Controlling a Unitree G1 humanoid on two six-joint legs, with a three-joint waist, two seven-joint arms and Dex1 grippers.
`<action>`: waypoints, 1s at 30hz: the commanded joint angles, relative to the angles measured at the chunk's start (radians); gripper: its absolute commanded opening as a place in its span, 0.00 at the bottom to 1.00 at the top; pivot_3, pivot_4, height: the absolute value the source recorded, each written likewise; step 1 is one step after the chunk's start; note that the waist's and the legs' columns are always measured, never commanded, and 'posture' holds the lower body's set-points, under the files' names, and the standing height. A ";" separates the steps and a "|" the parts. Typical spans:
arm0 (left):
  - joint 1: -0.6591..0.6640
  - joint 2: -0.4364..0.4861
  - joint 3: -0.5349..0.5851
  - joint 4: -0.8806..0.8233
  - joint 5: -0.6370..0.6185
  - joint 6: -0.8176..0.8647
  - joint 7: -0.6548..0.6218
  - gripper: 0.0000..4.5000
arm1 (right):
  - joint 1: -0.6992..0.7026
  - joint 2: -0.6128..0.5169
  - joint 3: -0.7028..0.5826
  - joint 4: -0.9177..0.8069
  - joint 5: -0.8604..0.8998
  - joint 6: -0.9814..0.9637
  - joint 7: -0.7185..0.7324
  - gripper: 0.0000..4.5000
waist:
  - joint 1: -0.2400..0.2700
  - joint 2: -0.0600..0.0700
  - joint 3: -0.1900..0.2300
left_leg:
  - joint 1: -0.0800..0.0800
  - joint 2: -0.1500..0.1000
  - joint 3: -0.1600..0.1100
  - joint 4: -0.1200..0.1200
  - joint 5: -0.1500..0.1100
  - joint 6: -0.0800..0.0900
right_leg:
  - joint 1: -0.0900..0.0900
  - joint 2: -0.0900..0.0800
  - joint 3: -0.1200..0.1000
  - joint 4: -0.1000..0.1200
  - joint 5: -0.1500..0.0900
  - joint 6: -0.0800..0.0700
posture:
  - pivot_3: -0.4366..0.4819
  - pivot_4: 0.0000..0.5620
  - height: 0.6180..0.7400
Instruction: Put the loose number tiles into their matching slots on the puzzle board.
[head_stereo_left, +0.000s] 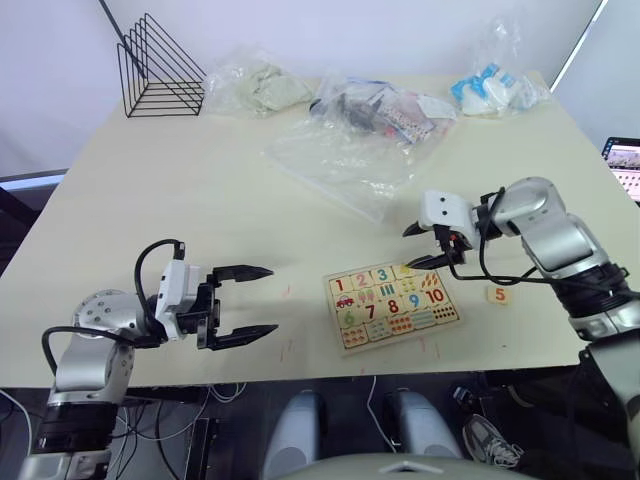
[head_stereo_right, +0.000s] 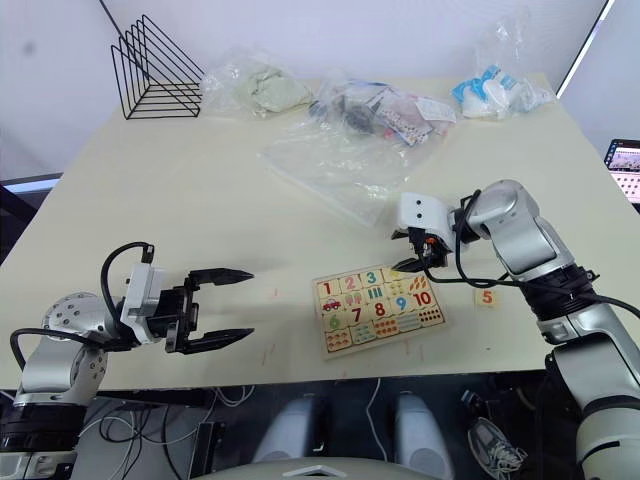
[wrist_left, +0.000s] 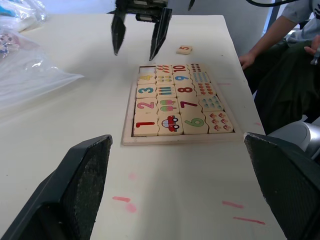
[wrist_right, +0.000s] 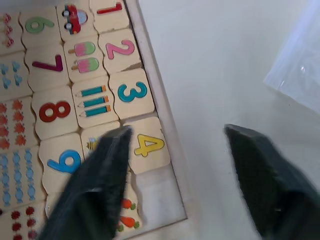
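A: Risk noted: right claw (head_stereo_left: 429, 247) hung spread over puzzle board (head_stereo_left: 392, 305) at the empty slot beside 4 tile (wrist_right: 147, 145); bumping could unseat it.

B: Agreed. 5 tile (head_stereo_left: 499, 294) lay loose on surface (head_stereo_left: 200, 200), right of board; left claw (head_stereo_left: 246, 305) spread, idle.

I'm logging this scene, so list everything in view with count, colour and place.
puzzle board: one, light wood, near table edge.
5 tile: one, orange digit, loose beside the board.
4 tile: one, yellow digit, in the board.
wire rack: one, black, far left corner.
plastic bags: several, clear, far side.
table: one, cream.
person: one, seated beside the table.
left gripper: open, left of the board.
right gripper: open, over the board's far corner.
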 joint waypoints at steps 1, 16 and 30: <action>-0.007 0.002 -0.005 -0.015 0.000 -0.014 0.001 1.00 | 0.044 0.009 -0.081 -0.051 0.058 -0.011 -0.050 0.26 | 0.000 0.000 0.000 | 0.000 0.000 0.000 0.000 0.000 0.000 | 0.000 0.000 0.000 0.000 0.000 0.000 | 0.48 0.27 1.00; -0.002 -0.011 -0.029 -0.066 0.024 0.019 0.114 1.00 | 0.289 0.093 -0.184 -0.097 0.157 -0.093 -0.227 0.01 | 0.000 0.000 0.000 | 0.000 0.000 0.000 0.000 0.000 0.000 | 0.000 0.001 0.000 0.000 0.000 0.000 | 0.48 0.27 1.00; 0.054 -0.041 -0.052 -0.095 0.073 0.015 0.217 1.00 | 0.371 0.100 -0.217 -0.135 0.182 -0.095 -0.297 0.01 | 0.002 0.000 0.000 | 0.000 0.000 0.000 0.000 0.000 0.000 | 0.000 0.000 0.001 0.000 0.000 0.000 | 0.48 0.27 1.00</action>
